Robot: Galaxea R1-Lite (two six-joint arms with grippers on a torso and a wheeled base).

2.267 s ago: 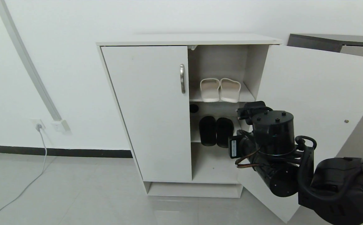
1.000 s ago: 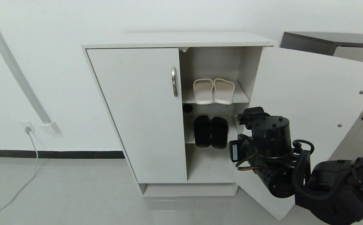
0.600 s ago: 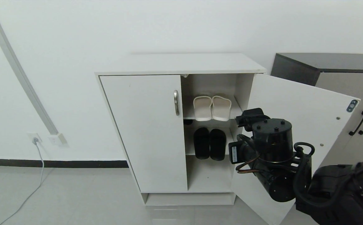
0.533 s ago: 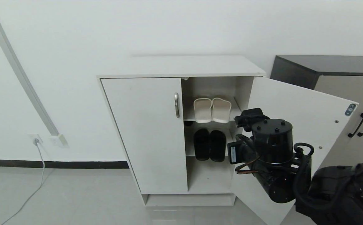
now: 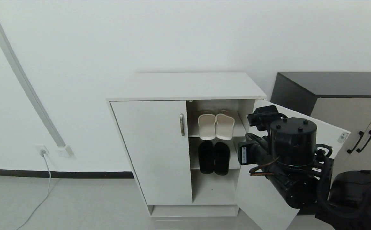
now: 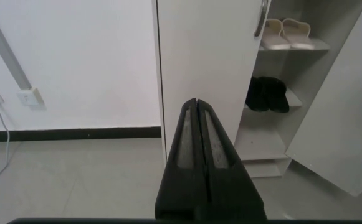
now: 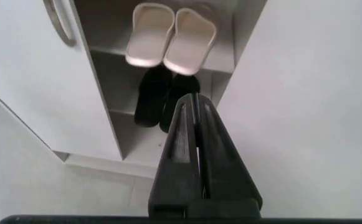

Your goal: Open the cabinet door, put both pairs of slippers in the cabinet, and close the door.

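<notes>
The white cabinet (image 5: pixel 188 84) is observed standing against the wall, on the floor. Its right door (image 5: pixel 259 201) is found swung open toward the robot; its left door (image 5: pixel 153 150) is shut. A dark-topped grey cabinet (image 5: pixel 332 84) is noted just beside it on the right.

Both pairs of slippers are located inside the open compartment. The white slippers (image 5: pixel 217 126) are set side by side on the upper shelf, touching each other. The black slippers (image 5: pixel 213 158) are set side by side on the shelf directly below. The bottom of the compartment is left bare.

The right gripper (image 7: pixel 197 102) is held in front of the open compartment, beside the inner face of the open door, apart from the slippers; its fingers are pressed together with nothing between them. The left gripper (image 6: pixel 197 109) is pointed toward the shut left door, well apart from it, likewise closed and holding nothing.

A metal handle (image 5: pixel 182 125) is fitted upright at the inner edge of the left door. A wall socket (image 5: pixel 41 149) with a plugged cable (image 5: pixel 43 191) is recorded low on the wall to the left.
</notes>
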